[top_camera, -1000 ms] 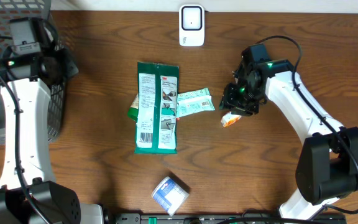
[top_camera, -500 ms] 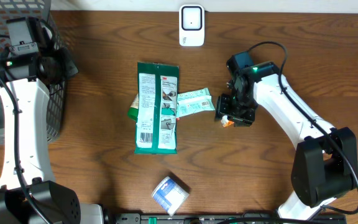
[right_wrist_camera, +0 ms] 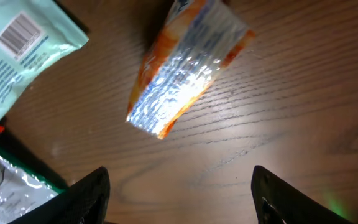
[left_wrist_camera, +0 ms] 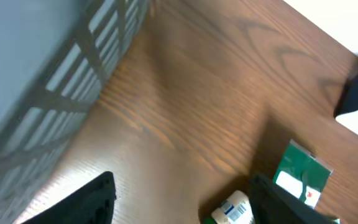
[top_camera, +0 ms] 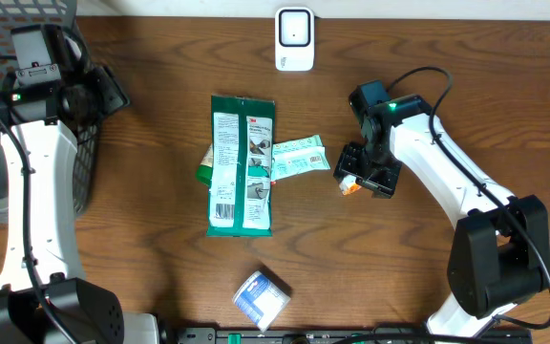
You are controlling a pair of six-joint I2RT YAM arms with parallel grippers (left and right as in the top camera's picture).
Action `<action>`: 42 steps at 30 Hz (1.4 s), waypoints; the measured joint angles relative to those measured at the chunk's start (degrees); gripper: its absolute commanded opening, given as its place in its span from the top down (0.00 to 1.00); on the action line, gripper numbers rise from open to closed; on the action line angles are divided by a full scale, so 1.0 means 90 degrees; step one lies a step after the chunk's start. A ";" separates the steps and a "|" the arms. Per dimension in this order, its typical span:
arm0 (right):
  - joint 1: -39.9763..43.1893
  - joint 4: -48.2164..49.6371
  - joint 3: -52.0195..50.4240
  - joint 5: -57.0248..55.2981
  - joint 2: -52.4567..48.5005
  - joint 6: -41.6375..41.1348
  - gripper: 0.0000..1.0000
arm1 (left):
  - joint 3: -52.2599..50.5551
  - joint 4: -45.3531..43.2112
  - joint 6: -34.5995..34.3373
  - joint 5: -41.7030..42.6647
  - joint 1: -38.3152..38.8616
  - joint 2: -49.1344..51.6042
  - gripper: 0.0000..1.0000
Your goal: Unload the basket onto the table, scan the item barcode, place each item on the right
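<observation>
Brown wooden bench (top_camera: 141, 268) carries one white scanner (top_camera: 294, 38) at its far edge and one wire basket (top_camera: 86, 172) beside my left fingers (left_wrist_camera: 95, 199), which stand apart and empty. My right fingers (right_wrist_camera: 89, 193) are spread wide, hovering above the orange sachet (right_wrist_camera: 185, 68), which lies ungripped on the wood. I judge they are set to close on it. I count five items: the sachet, mint packet (top_camera: 299, 156), green pack (top_camera: 243, 164), green-and-white tube under it and blue-white box (top_camera: 262, 296).
</observation>
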State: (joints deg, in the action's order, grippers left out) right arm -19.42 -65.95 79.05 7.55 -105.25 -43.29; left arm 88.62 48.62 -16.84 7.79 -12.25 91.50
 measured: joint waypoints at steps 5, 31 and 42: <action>0.0000 0.0078 0.0000 -0.0087 0.0000 -0.0214 0.33 | 0.0000 0.0172 -0.0075 -0.0002 -0.0002 0.0000 0.22; -0.0168 0.1457 -0.0763 -0.1137 0.0000 -0.1647 0.46 | 0.0000 0.0282 -0.0131 0.0000 -0.0002 0.0000 0.21; -0.0168 0.2006 -0.1015 -0.1362 0.0000 -0.1790 0.82 | 0.0000 0.0284 -0.0134 0.0000 -0.0002 0.0000 0.20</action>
State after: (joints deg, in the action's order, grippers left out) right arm -20.93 -47.90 69.91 -4.71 -105.25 -59.40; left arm 88.62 51.18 -18.04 7.79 -12.27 91.50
